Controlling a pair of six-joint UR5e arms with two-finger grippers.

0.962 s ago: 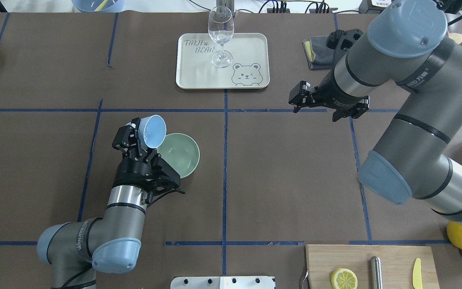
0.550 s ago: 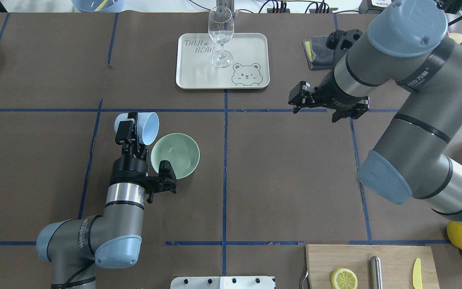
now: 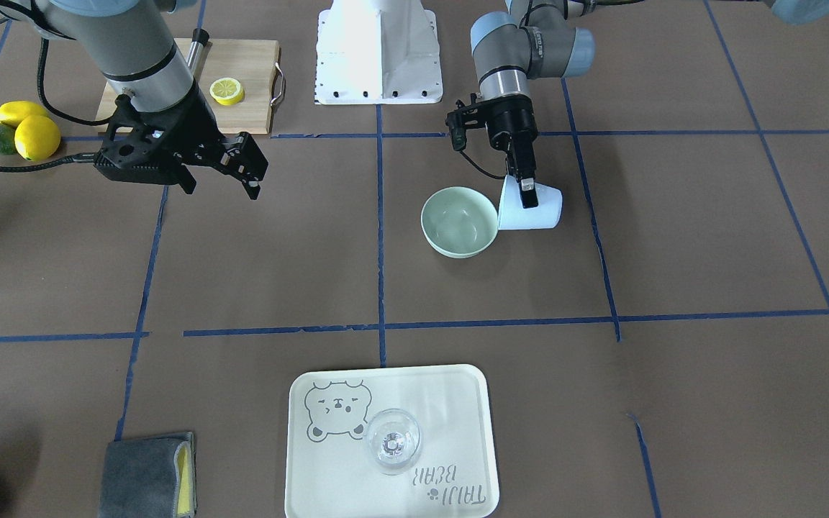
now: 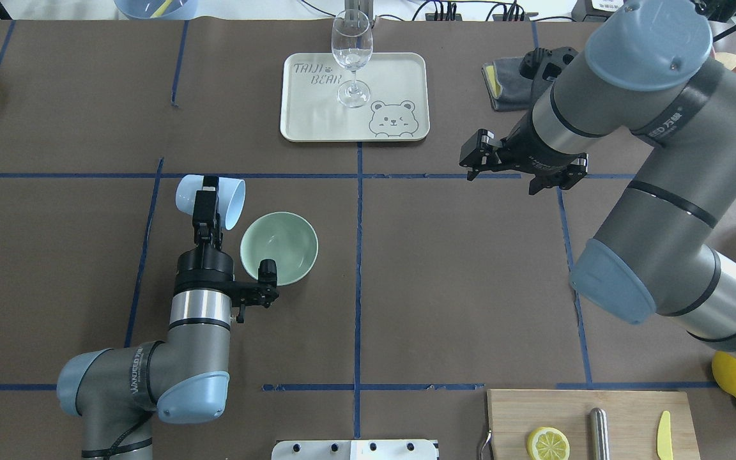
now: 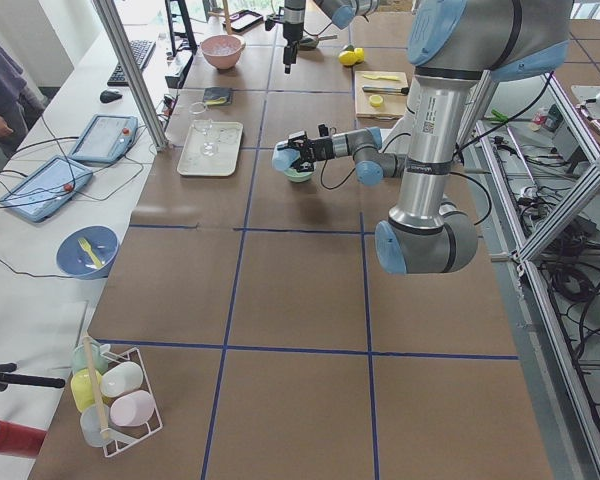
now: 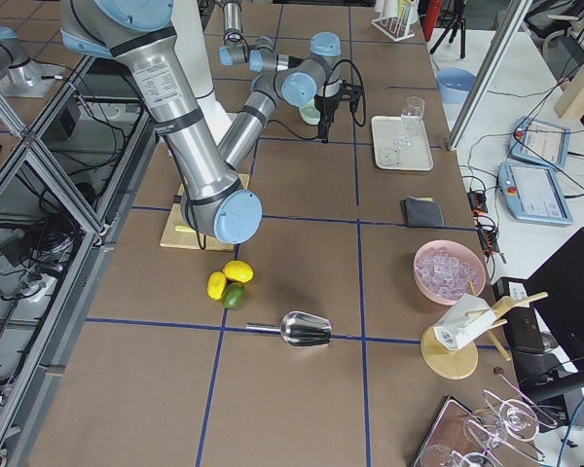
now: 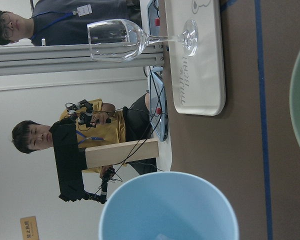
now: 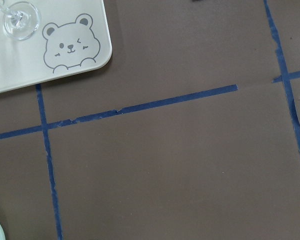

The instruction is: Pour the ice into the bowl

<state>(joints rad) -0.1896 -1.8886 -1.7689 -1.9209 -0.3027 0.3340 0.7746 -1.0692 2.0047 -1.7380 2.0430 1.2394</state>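
Brown paper crossed with blue tape lines covered the tabletop [image 4: 444, 287]. At the left, the left gripper [image 4: 207, 191] was clamped on the rim of a light blue cup [image 4: 232, 199]. The cup lay tipped on its side, mouth toward the bowl [image 4: 291, 255]. Only one finger showed from above, lying across the cup wall. In the wrist view a bit of ice showed inside the cup, though the frame cut off its lower part.

The mint-green bowl stood just beside the cup. A black part of the left wrist covered its near rim, and nothing lay inside it.

Farther along, a cream tray [image 4: 406, 76] printed "TAIJI BEAR" beside a bear face carried a wine glass [image 4: 351, 45].

The right gripper [image 4: 474, 157] hung above the tabletop, jaws parted, holding nothing. A grey cloth [image 4: 502, 83] was half hidden behind its arm.

More ice [image 6: 450, 270] lay heaped in a pink container [image 6: 417, 274] at the tabletop's right end, well apart from the bowl.
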